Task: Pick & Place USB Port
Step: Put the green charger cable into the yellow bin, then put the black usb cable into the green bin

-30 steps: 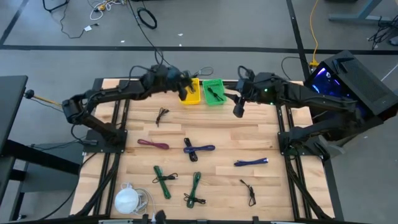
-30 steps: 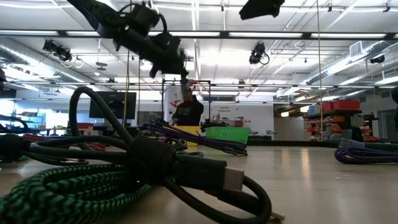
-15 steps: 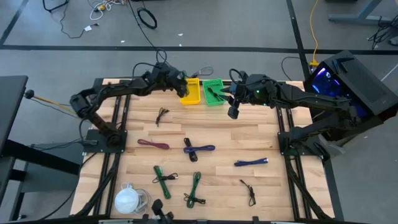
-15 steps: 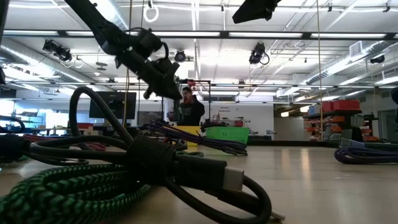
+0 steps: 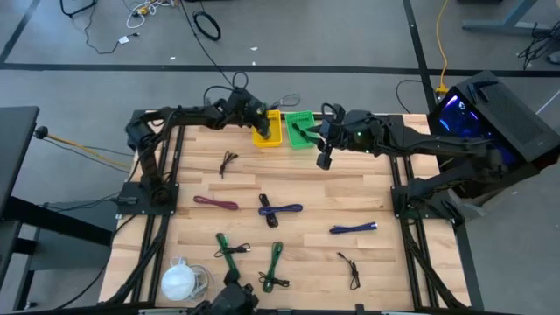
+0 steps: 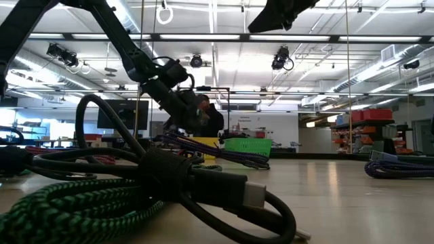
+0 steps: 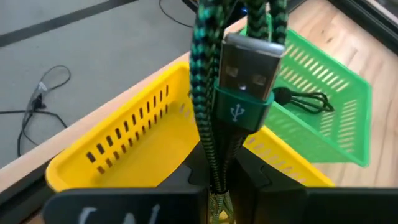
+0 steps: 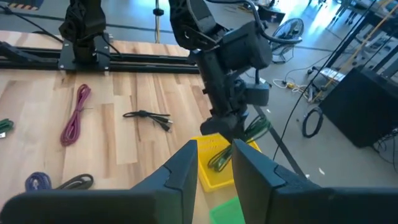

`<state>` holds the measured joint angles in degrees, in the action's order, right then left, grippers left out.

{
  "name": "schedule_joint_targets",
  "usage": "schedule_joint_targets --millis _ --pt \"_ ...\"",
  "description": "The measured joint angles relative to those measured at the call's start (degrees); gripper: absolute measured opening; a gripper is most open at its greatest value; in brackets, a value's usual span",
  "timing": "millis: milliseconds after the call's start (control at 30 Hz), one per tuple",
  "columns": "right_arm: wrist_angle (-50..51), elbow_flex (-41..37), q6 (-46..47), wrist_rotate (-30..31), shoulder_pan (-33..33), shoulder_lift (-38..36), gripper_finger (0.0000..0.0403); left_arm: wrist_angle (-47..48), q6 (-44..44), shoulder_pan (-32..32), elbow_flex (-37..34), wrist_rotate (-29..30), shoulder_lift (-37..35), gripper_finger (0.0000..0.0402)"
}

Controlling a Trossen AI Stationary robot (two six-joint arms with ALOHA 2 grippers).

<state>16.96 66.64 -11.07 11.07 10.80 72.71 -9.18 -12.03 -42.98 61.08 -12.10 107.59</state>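
My left gripper hovers over the yellow basket at the table's far edge and is shut on a green-and-black braided USB cable. The cable's silver USB plug sticks up in front of the wrist camera. The green basket stands right of the yellow one, with a black cable lying in it. My right gripper is open and empty. In the high view it hangs at the green basket's right edge. My left gripper pinches several bundled strands of the green cable between its two fingers. It comes from above, slanting down toward the yellow basket. The cable is lifted; loops hang beside the gripper, and a lower loop dips to the yellow basket.
Other bundled cables lie on the wooden table: black, maroon, blue-purple, blue, two green, another black. A white object sits at the near left corner. In the low view a person stands beyond the table.
My left gripper has come down toward the yellow basket with the green cable still in its fingers, and the arm's elbow has swung in toward the table's right. My right gripper has drifted a little toward the table's left, staying open.
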Motion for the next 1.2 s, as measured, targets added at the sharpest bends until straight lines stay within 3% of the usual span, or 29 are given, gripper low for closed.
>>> schedule_joint_targets --millis 100,233,433,667,800,1000,1200 --pt "-2.61 -1.45 -0.4 0.04 0.14 0.0 0.01 0.02 -0.86 0.02 0.36 0.27 0.46 0.0041" --pt "-3.78 -1.52 -1.43 0.07 0.74 -0.02 0.0101 0.09 -0.83 0.07 0.39 3.52 0.1 0.0112" --pt "-4.41 -1.52 -1.47 0.06 1.66 -0.02 0.01 -0.25 -0.79 0.07 1.21 3.08 -0.06 0.0207" --pt "-4.18 -1.52 -1.38 0.05 2.88 -0.02 0.0102 1.79 1.14 0.02 3.04 -1.05 -0.79 0.0242" --pt "-1.72 -1.52 0.3 0.04 3.22 -0.02 0.0102 12.64 7.46 -0.29 4.36 -0.37 -4.89 0.0233" --pt "0.48 -1.54 1.17 -0.01 3.27 -0.02 0.0103 37.58 15.03 -0.19 4.62 2.68 -12.93 0.0216" --pt "-0.62 -1.54 1.6 -0.51 3.22 -0.02 0.0103 55.49 10.46 3.86 3.54 6.14 -14.51 0.0213"
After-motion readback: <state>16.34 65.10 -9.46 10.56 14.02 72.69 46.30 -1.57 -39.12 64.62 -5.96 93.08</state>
